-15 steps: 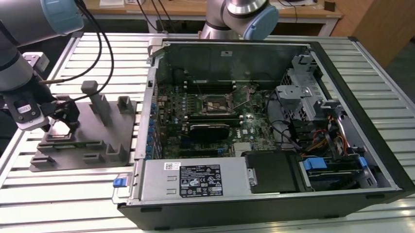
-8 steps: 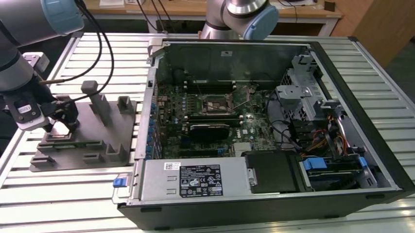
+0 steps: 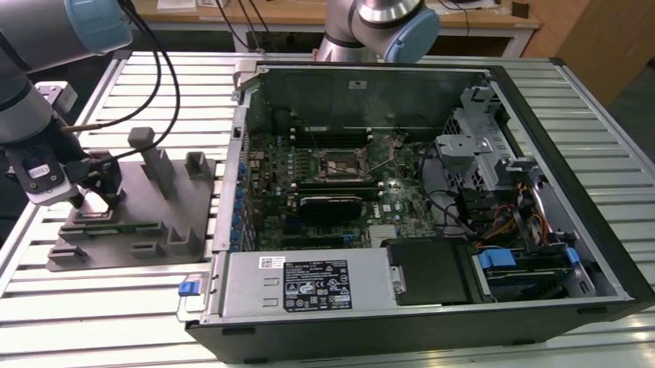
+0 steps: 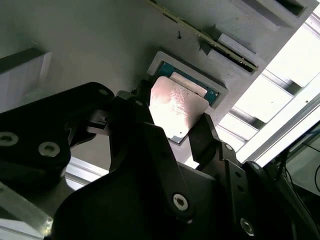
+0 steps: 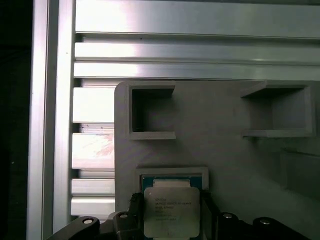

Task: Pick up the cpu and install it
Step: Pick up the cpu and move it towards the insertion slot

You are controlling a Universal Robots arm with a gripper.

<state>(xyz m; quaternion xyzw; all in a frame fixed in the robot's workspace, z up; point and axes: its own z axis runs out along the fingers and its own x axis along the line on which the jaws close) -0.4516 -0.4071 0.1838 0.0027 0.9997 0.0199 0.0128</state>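
Pale silver metal sits between my fingers [image 4: 134,112]: this is the cpu [image 4: 176,102]. It is at the pocket [image 4: 192,80] of the grey fixture [image 3: 123,230], on the fixture's side toward the exterior view's left. My gripper [image 3: 87,195] hangs low over that same side.

In the second wrist view my two fingers press on opposite edges of the cpu, so I judge that I pinch it. From this angle I cannot tell if it is seated in the pocket or already raised a little out of it.

So the grasp seems made. The socket [image 3: 343,165] is inside the case [image 3: 573,176], well apart from the fixture toward the exterior view's right. The cpu is not there, so the carrying and the installing are not yet done.
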